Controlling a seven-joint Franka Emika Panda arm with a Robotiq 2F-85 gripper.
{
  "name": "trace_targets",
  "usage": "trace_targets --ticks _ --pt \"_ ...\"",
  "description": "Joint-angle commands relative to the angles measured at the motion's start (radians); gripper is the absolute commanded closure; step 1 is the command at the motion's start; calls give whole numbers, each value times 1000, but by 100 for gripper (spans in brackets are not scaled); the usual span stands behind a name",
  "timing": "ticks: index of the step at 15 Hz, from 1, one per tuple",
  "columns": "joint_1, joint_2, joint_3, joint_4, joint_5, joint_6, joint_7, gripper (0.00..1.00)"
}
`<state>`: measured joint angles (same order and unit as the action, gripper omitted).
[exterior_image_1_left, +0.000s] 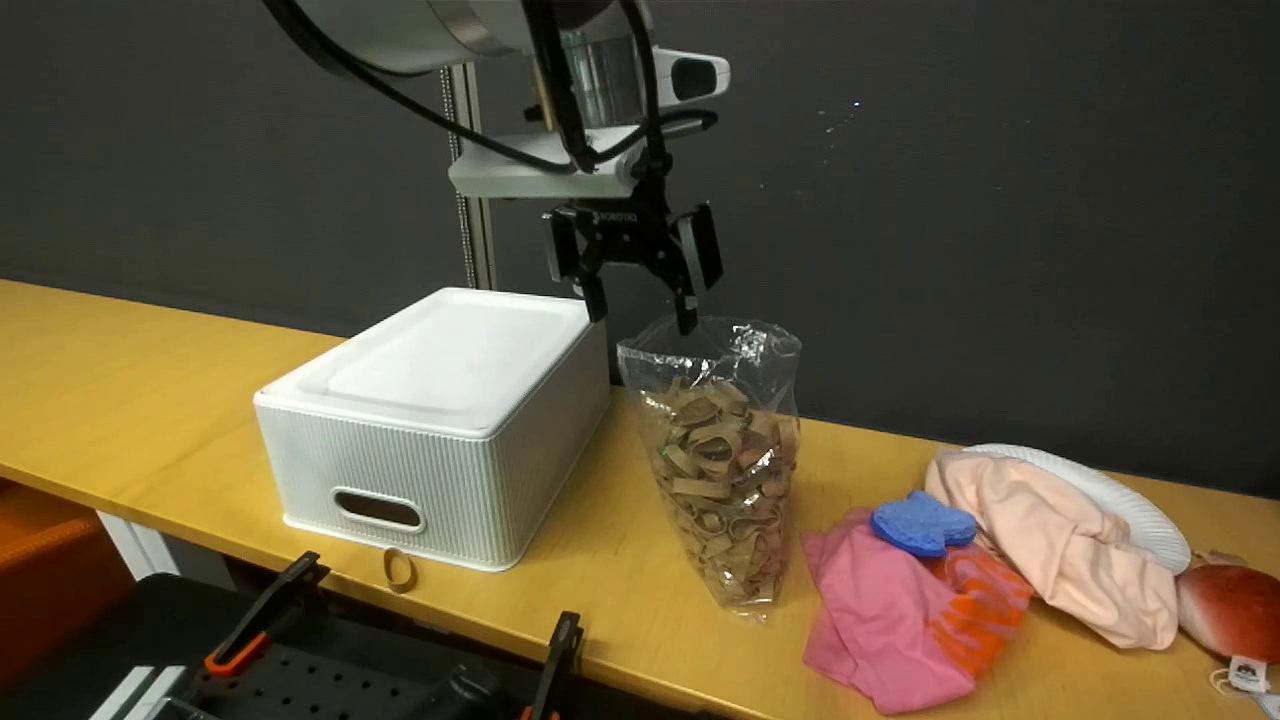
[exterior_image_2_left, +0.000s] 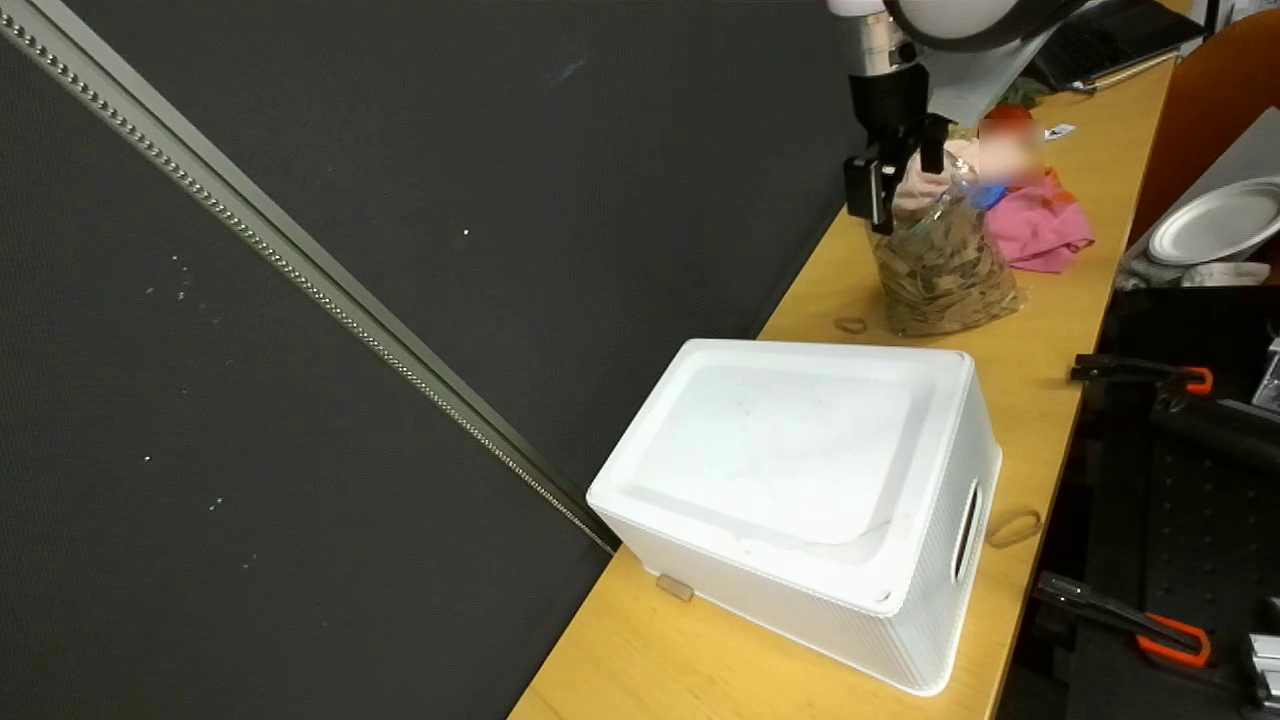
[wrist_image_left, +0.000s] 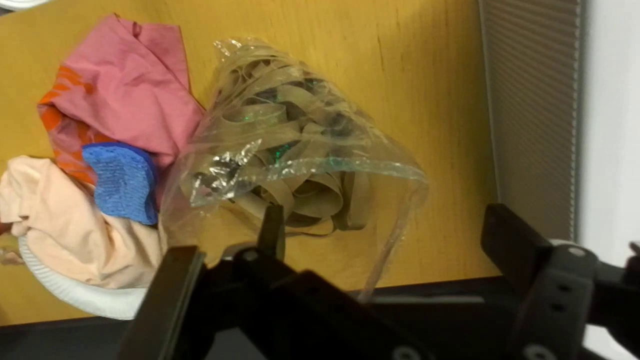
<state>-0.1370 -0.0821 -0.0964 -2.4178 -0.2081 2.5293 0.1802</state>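
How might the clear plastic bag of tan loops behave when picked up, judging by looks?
The bag would probably crumple where gripped, since its plastic looks thin and creased. Its tan loops may shift and make it sag, being loosely heaped. They could spill if it tips, because its rim gapes.

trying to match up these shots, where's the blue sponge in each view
In an exterior view: blue sponge, lower right.
In an exterior view: blue sponge, upper right, small.
In the wrist view: blue sponge, left, about mid-height.
Shared landmark: the pink cloth, right against it in all three.
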Motion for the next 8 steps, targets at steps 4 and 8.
trace_targets --ticks 4,8 --pt "36 48 -1 -49 213 118 -267 0" --pt "24 35 -15 -99 234 135 -333 0"
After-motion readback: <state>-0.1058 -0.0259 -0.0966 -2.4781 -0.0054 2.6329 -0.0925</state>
